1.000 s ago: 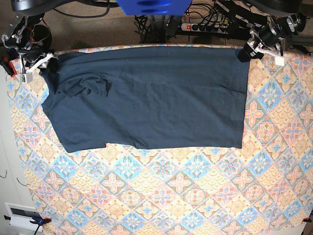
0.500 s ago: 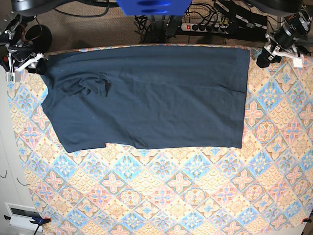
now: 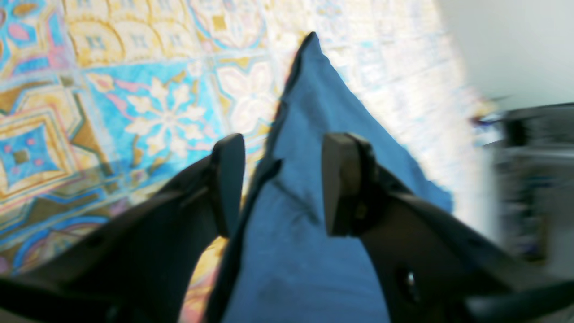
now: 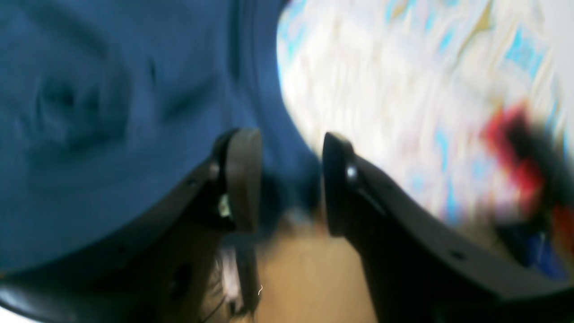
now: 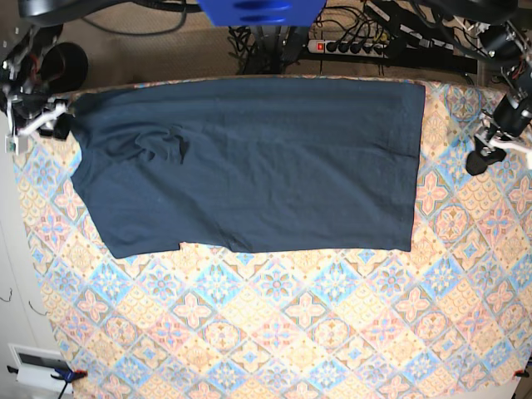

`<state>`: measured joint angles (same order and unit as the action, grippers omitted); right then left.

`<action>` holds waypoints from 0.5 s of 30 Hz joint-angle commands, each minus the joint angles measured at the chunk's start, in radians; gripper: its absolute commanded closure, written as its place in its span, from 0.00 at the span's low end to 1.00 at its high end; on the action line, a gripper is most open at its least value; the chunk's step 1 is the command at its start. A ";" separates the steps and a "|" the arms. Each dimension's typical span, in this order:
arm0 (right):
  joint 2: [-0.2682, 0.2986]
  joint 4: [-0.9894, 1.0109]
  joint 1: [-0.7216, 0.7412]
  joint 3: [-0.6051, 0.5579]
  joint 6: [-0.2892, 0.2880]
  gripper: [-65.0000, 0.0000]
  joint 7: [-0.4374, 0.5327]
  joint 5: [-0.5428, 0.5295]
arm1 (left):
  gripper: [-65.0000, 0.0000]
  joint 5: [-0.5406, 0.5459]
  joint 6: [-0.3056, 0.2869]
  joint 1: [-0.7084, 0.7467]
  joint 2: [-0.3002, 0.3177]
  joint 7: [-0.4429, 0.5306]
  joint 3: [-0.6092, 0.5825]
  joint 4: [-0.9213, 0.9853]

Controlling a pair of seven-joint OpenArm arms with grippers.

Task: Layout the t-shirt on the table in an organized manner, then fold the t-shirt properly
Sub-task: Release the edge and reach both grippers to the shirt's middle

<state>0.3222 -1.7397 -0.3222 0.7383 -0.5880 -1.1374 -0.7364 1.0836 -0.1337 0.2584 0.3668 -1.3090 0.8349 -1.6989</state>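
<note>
The dark navy t-shirt lies flat across the far half of the tile-patterned table, with a small wrinkle near its left sleeve. My left gripper hovers right of the shirt's right edge, apart from it. In the left wrist view my left gripper is open, and a pointed corner of the t-shirt shows on the table behind the gap. My right gripper sits just off the shirt's upper left corner. In the right wrist view my right gripper is open too, with the t-shirt edge blurred behind it.
A power strip and cables lie on the floor past the table's far edge. The blue robot base stands at the top centre. A blurred red clamp shows near the table's edge. A white box sits at the lower left.
Both grippers have left the shirt's far corners. The left one swung right and toward the front; the right one slid left. The shirt's far edge lies about as before.
</note>
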 commanded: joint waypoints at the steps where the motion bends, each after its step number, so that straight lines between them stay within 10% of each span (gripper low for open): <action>1: 0.041 -0.027 0.025 -0.018 -0.002 0.66 0.032 -0.016 | 0.58 0.000 -0.007 -0.046 0.030 0.029 -0.030 -0.013; 15: 0.058 -0.022 0.214 -0.245 -0.003 0.66 0.035 0.228 | 0.58 -0.369 -0.008 -0.492 0.028 0.124 -0.314 0.366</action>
<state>0.3603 -1.7485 -0.1089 0.4847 -0.5941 -1.1088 -0.5186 0.7128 -0.1429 -0.2249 0.3782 -1.1843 0.5152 -1.3205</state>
